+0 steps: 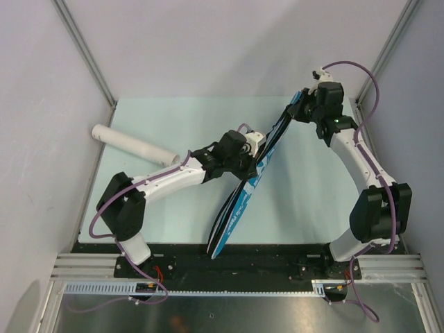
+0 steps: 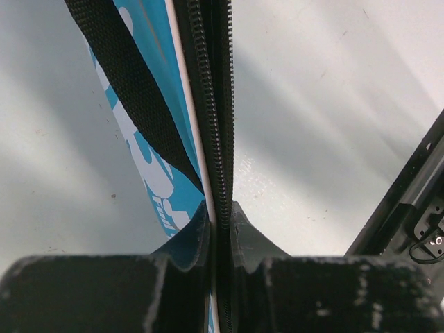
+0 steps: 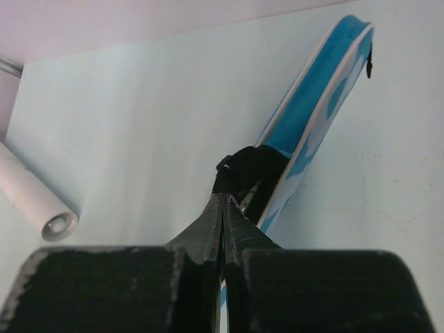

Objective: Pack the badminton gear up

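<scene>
The long blue racket bag [image 1: 239, 201] stands on its edge, running diagonally from the table's front edge to the back right. My left gripper [image 1: 259, 154] is shut on its zipped edge near the middle; in the left wrist view the fingers [image 2: 198, 236] pinch the black zipper [image 2: 211, 104] beside the black strap [image 2: 132, 90]. My right gripper [image 1: 298, 109] is shut on the bag's far end; its jaws [image 3: 223, 205] meet on black fabric at the bag's [image 3: 312, 111] edge. The white cardboard tube [image 1: 135, 145] lies at the back left. Rackets and shuttlecocks are out of view.
The tube's open end [image 3: 59, 224] points toward the table's middle. Grey walls and metal posts [image 1: 87, 52] close in the pale green table [image 1: 173, 208]. A black rail [image 1: 229, 260] runs along the front edge, also in the left wrist view [image 2: 416, 201].
</scene>
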Controlling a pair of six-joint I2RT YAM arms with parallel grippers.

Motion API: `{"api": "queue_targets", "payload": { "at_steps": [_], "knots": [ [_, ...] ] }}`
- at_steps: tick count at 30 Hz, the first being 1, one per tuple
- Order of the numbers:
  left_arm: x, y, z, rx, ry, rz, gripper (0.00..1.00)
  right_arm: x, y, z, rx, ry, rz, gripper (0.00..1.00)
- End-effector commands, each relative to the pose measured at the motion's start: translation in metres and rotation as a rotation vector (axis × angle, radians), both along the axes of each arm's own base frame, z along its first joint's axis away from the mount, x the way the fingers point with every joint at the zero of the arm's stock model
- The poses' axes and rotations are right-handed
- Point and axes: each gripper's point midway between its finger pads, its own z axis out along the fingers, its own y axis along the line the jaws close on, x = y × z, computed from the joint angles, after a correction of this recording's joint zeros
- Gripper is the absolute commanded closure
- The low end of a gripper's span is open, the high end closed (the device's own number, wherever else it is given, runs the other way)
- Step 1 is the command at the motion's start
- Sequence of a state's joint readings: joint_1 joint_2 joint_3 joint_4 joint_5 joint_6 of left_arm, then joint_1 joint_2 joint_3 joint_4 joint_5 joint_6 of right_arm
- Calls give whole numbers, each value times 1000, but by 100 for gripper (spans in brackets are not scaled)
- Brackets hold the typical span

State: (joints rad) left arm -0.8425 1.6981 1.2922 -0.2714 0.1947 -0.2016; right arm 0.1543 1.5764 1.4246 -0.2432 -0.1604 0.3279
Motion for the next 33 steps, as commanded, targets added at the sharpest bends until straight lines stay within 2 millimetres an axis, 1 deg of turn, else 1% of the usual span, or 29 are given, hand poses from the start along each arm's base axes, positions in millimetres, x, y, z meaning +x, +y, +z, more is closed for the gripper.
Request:
{"api": "queue_targets", "payload": {
  "at_steps": [1,3,5,7,8,11,12,13,14,15,16,17,18,19,20,21,22,23,24,25,26,27,28,29,30,31,33],
  "knots": [
    [-7,-13,30,-92,-19,-45,100,4,0,-2,-50,-13,-10,100],
    [-8,-13,30,-93,-18,-46,100,8,4,-1,-50,-26,-9,100],
    [-9,-13,29,-91,-19,-49,100,13,6,-8,-56,-21,-17,100],
    [-8,-12,29,-89,-23,-49,100,17,7,-10,-46,-26,-26,100],
    [-8,-12,29,-87,-24,-48,100,20,8,-13,-51,-25,-33,100],
    [-8,-12,25,-79,-24,-48,100,31,10,-14,-50,-52,-47,100],
    [-9,-12,25,-78,-22,-51,100,35,10,-10,-41,-72,-54,97],
    [-8,-12,24,-76,-26,-49,100,38,9,-11,-30,-71,-70,94],
    [-7,-11,23,-70,-26,-46,100,43,7,-3,-20,-87,-80,91],
    [-7,-11,23,-70,-25,-45,100,49,5,-6,-22,-89,-100,87],
    [-7,-12,23,-71,-28,-48,100,54,3,-4,-28,-101,-109,85],
    [-7,-12,24,-73,-27,-48,100,61,2,8,-30,-131,-114,80],
    [-7,-12,24,-74,-25,-49,100,71,1,-2,-44,-112,-115,79],
    [-7,-12,23,-73,-25,-50,100,78,-4,-3,-62,-105,-115,77],
    [-8,-13,23,-74,-21,-50,100,90,-3,36,-50,-164,-109,74],
    [-8,-13,23,-75,-22,-52,100,87,-2,13,-75,-51,-84,72],
    [-8,-14,23,-77,-18,-49,100,86,-2,20,-83,-41,-75,69],
    [-9,-14,23,-78,-14,-54,100,83,1,33,-88,-51,-59,55],
    [-9,-15,22,-80,-9,-54,100,74,6,48,-83,-46,-29,49],
    [-9,-15,23,-85,-4,-53,100,68,9,59,-83,-44,-12,45],
    [-9,-16,24,-89,0,-55,100,55,12,54,-110,12,10,40],
    [-10,-18,22,-90,9,-60,100,49,12,62,-126,8,7,36],
    [-11,-19,23,-97,15,-63,100,40,10,68,-141,8,9,33],
    [-11,-19,23,-97,17,-62,100,28,12,62,-166,42,26,30],
    [-12,-19,24,-102,20,-64,100,23,6,58,-198,59,4,29],
    [-12,-19,23,-99,22,-64,100,10,2,55,-213,77,-9,30],
    [-12,-20,23,-100,24,-64,100,-1,2,48,-217,78,-8,29]
  ]
}}
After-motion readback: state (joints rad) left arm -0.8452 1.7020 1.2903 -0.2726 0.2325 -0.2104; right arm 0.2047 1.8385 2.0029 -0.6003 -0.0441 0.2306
